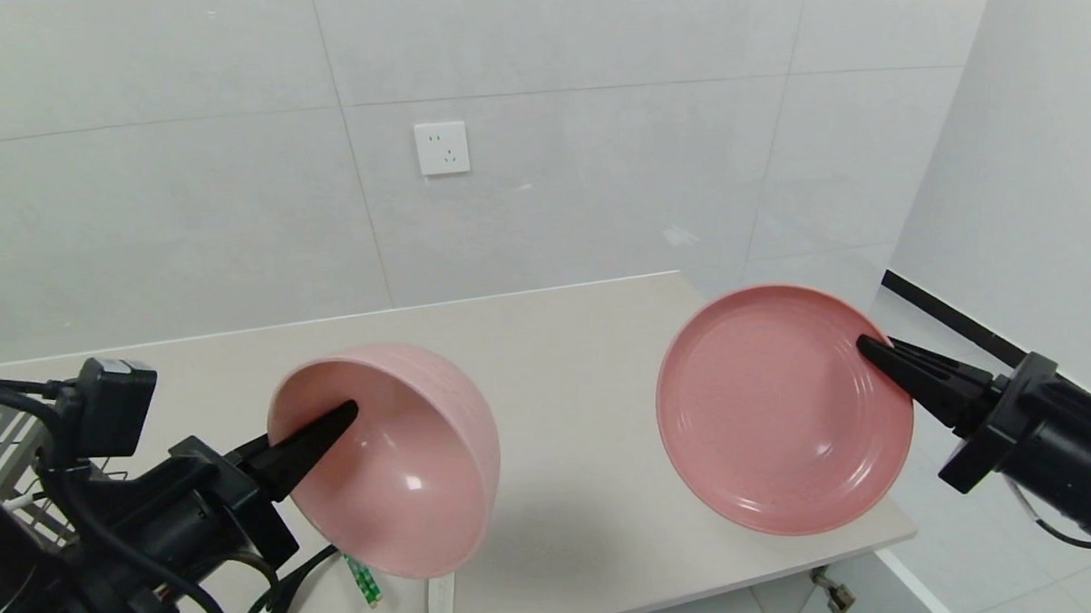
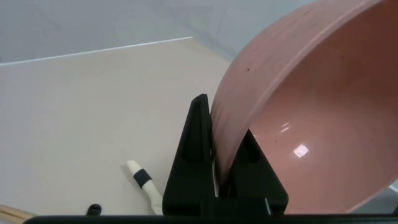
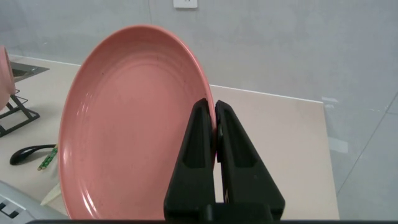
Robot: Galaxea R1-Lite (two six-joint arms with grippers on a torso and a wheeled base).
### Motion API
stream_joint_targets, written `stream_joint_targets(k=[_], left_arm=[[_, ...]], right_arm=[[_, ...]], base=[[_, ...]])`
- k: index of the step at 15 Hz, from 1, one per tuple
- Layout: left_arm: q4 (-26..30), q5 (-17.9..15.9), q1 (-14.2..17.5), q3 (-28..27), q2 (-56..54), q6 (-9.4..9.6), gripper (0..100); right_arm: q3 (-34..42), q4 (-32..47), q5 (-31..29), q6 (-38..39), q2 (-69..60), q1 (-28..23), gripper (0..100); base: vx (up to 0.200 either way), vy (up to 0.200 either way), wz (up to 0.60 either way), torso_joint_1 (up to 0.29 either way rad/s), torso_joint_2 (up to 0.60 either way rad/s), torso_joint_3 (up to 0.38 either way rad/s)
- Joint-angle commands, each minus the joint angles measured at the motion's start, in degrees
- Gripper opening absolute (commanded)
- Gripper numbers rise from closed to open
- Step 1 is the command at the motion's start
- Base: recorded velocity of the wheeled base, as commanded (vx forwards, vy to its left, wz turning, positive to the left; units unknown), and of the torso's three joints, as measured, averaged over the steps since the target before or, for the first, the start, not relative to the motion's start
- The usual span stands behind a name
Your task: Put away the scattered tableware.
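A pink bowl [image 1: 397, 466] hangs tipped on its side above the table's front left, its opening facing left. My left gripper [image 1: 340, 412] is shut on its rim, one finger inside and one outside [image 2: 224, 121]. The bowl [image 2: 311, 93] is glossy and has nothing in it. A pink plate [image 1: 776, 407] is held almost upright over the table's right end. My right gripper [image 1: 866, 344] is shut on its right rim. In the right wrist view the plate [image 3: 130, 118] rises in front of the pinching gripper [image 3: 215, 107].
The beige table [image 1: 565, 360] ends just right of the plate, with floor beyond. A wire rack [image 1: 6, 452] stands at the far left. Under the bowl lie a white-handled utensil [image 1: 440, 605], a green patterned stick [image 1: 364, 580] and a black spoon [image 3: 31, 151].
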Motion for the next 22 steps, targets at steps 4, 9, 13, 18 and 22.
stream_joint_targets(k=[4, 9, 13, 18, 22], left_arm=[[0.25, 0.03, -1.49, 1.19, -0.02, 1.28, 0], [-0.01, 0.03, -1.67, 1.19, -0.02, 1.28, 0], [-0.37, 0.03, -1.67, 1.1, -1.07, 1.37, 0], [-0.28, 0.12, -1.75, 1.81, -2.48, 4.09, 0], [-0.37, 0.12, -1.75, 1.89, -2.56, 4.09, 0]], right_arm=[[0.25, -0.06, 0.06, -0.16, 0.59, 0.11, 0], [0.34, -0.06, 0.06, -0.34, 0.68, 0.02, 0], [0.34, -0.06, 0.06, -0.43, 0.59, 0.11, 0], [0.69, -0.06, 0.06, -1.92, 0.68, 0.11, 0], [1.04, -0.06, 0.06, -2.1, 1.2, 0.28, 0]], base=[[-0.1, 0.0, 0.0, 0.002, 0.0, 0.001], [-0.08, 0.0, 0.0, 0.003, 0.0, -0.002], [-0.15, 0.0, 0.0, 0.014, 0.0, 0.001], [-0.04, 0.0, 0.0, 0.004, 0.0, -0.001], [-0.2, 0.0, 0.0, 0.006, 0.01, -0.001]])
